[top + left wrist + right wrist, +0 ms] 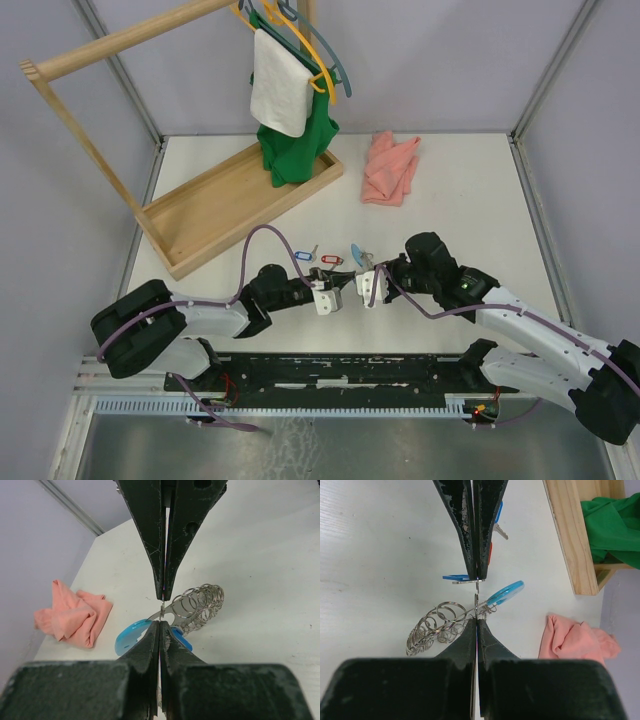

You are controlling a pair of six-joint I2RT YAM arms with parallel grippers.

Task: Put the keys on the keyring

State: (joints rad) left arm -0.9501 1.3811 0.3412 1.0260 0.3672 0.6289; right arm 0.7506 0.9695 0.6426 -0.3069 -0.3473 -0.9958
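My two grippers face each other tip to tip, both shut. The left gripper point(160, 623) pinches a key at its tip. That key's blue tag point(456, 577) sticks out sideways and also shows in the left wrist view point(183, 641). The right gripper point(476, 621) is shut on a thin wire of the keyring, with the coil of silver rings point(431, 627) on one side and the bright blue section point(506, 592) on the other. A thin silver piece spans the gap between the tips. A red-tagged key point(331, 260) and a second blue-tagged key point(300, 257) lie on the table just beyond.
A pink cloth point(390, 168) lies at the back of the table. A wooden clothes rack base point(230, 205) stands at the back left, with green and white garments point(285, 110) on hangers. Grey walls close in the table on three sides.
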